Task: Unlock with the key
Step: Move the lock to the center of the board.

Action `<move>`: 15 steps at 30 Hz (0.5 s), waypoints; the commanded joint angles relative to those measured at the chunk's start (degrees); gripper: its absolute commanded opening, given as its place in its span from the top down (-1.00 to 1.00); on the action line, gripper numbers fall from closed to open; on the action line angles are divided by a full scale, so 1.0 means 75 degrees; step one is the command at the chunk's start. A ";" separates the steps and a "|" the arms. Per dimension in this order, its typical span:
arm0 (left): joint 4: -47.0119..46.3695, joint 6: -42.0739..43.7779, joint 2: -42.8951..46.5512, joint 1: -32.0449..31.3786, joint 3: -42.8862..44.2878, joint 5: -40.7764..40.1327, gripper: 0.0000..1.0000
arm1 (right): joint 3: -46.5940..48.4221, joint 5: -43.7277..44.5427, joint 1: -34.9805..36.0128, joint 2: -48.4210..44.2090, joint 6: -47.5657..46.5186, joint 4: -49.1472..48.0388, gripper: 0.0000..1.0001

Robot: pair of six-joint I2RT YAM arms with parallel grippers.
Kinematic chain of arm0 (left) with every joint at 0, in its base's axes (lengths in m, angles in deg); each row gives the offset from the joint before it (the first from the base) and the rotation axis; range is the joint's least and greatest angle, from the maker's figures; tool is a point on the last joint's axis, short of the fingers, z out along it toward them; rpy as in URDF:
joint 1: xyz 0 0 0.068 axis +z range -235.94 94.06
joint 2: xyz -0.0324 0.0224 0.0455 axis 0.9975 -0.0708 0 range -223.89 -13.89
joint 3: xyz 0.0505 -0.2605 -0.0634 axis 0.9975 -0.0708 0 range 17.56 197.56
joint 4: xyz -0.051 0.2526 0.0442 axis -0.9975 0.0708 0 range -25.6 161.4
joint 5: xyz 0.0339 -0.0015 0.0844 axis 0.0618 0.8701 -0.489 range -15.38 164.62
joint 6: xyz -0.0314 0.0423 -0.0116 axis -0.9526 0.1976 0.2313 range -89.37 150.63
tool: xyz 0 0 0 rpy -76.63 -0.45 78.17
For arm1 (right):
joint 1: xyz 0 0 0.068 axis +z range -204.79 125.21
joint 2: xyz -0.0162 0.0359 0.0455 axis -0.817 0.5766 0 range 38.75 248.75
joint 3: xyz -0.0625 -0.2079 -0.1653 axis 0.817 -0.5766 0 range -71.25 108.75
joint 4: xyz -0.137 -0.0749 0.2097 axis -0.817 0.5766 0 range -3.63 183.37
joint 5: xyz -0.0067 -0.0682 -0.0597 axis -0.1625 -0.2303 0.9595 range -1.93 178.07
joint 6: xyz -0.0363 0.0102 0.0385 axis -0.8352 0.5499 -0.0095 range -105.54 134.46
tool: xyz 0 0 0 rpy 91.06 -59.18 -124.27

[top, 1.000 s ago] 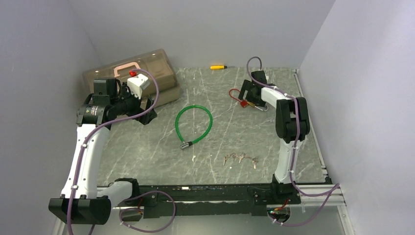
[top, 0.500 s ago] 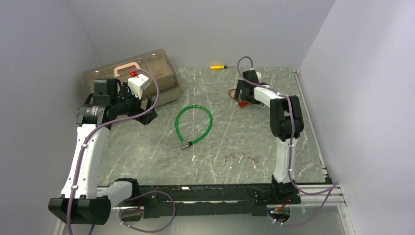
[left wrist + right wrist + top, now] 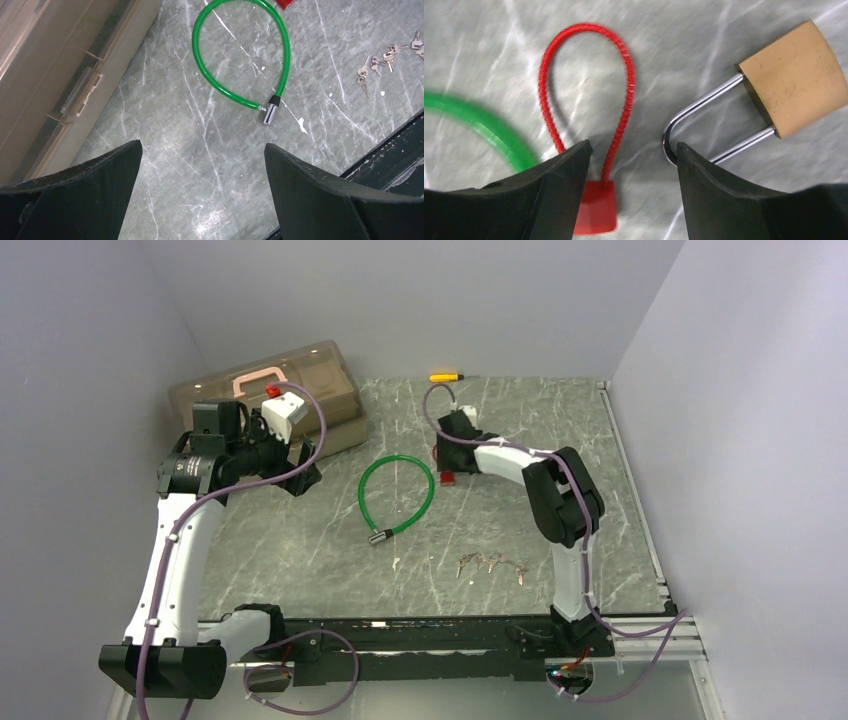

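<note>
**Fig. 1. Locks and keys on the tabletop; both grippers empty**

The right gripper [image 3: 630,160] is close over the middle of the table [image 3: 330,540], a little toward the far edge. Its fingers stand apart and clamp nothing.

Between the fingers, in the right wrist view, lies the red lock [image 3: 596,212]. It has a flat red square body and a thin ribbed red cable bent into a narrow loop. One edge of the body is hidden behind a finger.

Just beside it is the padlock [image 3: 796,85], a scuffed brass block with rounded corners. Both legs of its bright steel U-shackle enter the body (whether it is latched cannot be told). The shackle's bend meets the inner edge of the other finger.

The green lock [image 3: 269,114] lies at the table's centre, just left of the red lock. Its glossy green cable closes into a ring at a short silver barrel.

The keys [image 3: 490,563] are several small silver ones in a short loose row. They lie near the near edge, right of centre, well apart from every lock and from both grippers.

The left gripper [image 3: 202,150] is over the left side of the table with its fingers spread wide and nothing between them. It is beside the toolbox [image 3: 300,385], which fills the far-left corner. A yellow screwdriver [image 3: 446,376] lies at the middle of the far edge.
</note>
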 commanded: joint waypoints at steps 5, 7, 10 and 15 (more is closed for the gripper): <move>0.0153 0.0204 0.0184 -0.0038 -0.0026 0.0078 -0.98 | -0.1109 -0.0712 0.1542 -0.0703 0.0382 0.0688 -0.32; 0.0194 0.0198 0.0171 -0.0038 -0.0001 0.0089 -0.98 | -0.1190 -0.0709 0.1903 -0.0864 0.0451 0.0746 -0.33; 0.0230 0.0208 0.0188 -0.0038 -0.0022 0.0115 -0.98 | -0.1229 -0.0708 0.2319 -0.1047 0.0520 0.0808 -0.34; 0.0267 0.0232 0.0224 -0.0043 -0.0111 0.0124 -0.98 | -0.1300 -0.0717 0.2548 -0.1354 0.0590 0.0846 -0.41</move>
